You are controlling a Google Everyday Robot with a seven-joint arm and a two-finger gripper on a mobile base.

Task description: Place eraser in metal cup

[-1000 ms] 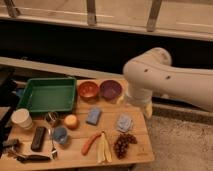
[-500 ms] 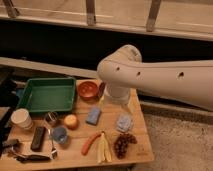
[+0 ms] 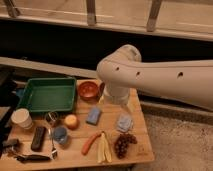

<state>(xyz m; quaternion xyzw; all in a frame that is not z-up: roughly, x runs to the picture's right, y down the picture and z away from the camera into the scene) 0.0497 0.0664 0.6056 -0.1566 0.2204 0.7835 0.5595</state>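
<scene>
The black eraser lies flat near the table's front left, between the white cup and the small blue cup. The shiny metal cup stands just behind and to the right of it, in front of the green tray. My white arm reaches in from the right, and its bend hangs over the back middle of the table. My gripper shows faintly, hanging below the arm's bend, well away from the eraser.
An orange bowl stands behind a light-blue block. An orange fruit, a crumpled blue-grey thing, grapes, a banana, a carrot and a dark-handled tool lie about. A rail runs behind.
My arm has swung left across the back of the table and now covers the purple bowl. The things on the table have not moved.
</scene>
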